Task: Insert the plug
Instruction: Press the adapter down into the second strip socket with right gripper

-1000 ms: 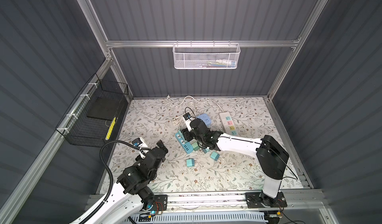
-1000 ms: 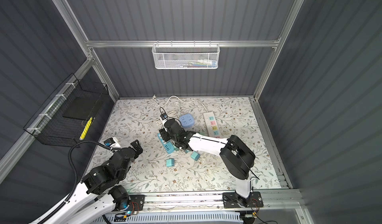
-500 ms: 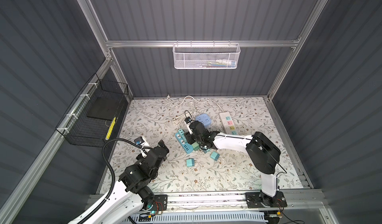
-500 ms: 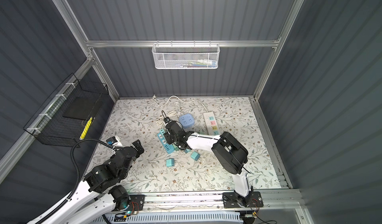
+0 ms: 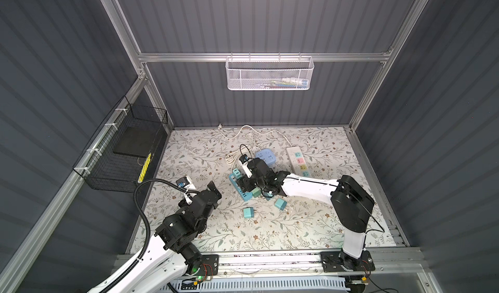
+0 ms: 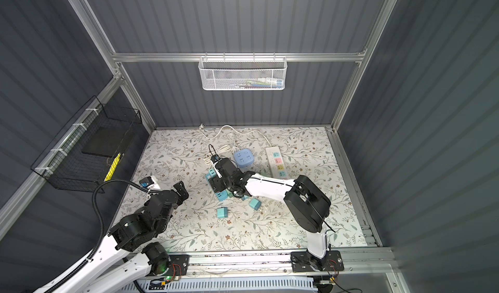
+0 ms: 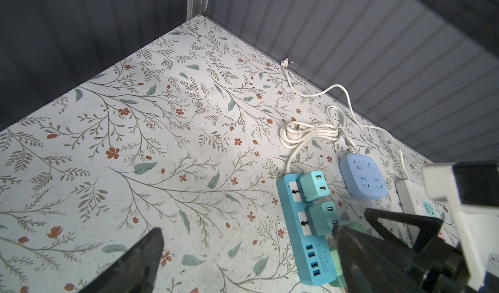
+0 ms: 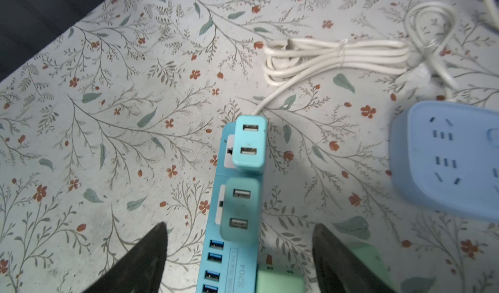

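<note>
Right gripper [image 8: 239, 225] spread astride strip [image 8: 235, 272], bare mat [image 8: 108, 116] alongside

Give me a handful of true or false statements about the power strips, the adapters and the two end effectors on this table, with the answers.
1. Two teal USB adapter cubes sit plugged into the teal power strip. True.
2. The right end effector is clamped on an adapter. False: its jaws stand open on either side of the strip, gripping nothing.
3. The pale blue rounded square socket block has a plug in it. False: its sockets are bare.
4. The left end effector is open and holds nothing. True.
5. Several loose teal and green cubes lie on the flowered table. True.
</note>
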Controlling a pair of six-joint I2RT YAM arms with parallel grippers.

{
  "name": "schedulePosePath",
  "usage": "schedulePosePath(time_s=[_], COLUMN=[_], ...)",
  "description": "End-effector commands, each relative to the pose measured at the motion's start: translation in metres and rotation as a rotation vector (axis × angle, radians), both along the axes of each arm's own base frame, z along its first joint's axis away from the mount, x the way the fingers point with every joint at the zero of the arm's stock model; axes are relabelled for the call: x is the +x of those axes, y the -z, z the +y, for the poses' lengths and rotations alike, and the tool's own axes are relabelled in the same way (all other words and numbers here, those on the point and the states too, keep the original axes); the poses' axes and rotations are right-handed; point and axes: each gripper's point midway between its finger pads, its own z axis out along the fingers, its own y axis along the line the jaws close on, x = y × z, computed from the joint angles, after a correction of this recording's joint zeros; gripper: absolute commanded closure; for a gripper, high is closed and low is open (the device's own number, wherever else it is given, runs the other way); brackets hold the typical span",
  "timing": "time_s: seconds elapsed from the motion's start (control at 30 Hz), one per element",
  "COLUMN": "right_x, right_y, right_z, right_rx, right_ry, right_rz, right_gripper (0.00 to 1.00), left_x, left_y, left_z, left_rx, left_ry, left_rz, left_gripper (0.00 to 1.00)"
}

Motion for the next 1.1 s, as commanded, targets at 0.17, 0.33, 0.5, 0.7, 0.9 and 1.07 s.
schedulePosePath(time_s=[0.17,0.33,0.5,0.7,0.9,1.07], right_x=[-0.01,-0.011,-0.013,-0.01,0.003,0.019], right_y=[0.055,0.073,0.078,0.071,0.069,0.067], right_z=[0.008,0.008,0.017,0.036,0.071,0.099], right_rx=[-0.112,-0.151,-0.174,-0.141,-0.131,-0.097], right_ry=[-0.038,-0.035,-0.05,-0.068,-0.099,-0.104], right_rz=[0.112,0.14,0.144,0.137,0.132,0.137], right_gripper=[0.21,0.25,0.34,0.42,0.43,0.43], left_x=[0.001,0.0,-0.002,-0.003,-0.005,-0.007], left_y=[-0.016,-0.017,-0.018,-0.018,-0.024,-0.029], left_z=[-0.004,-0.001,0.002,0.006,0.011,0.015], left_rx=[-0.012,-0.011,-0.008,0.001,0.006,0.005], left_ry=[0.026,0.022,0.012,0.0,-0.013,-0.025], left_rz=[-0.028,-0.034,-0.044,-0.042,-0.057,-0.059], left_gripper=[0.0,0.0,0.0,0.0,0.0,0.0])
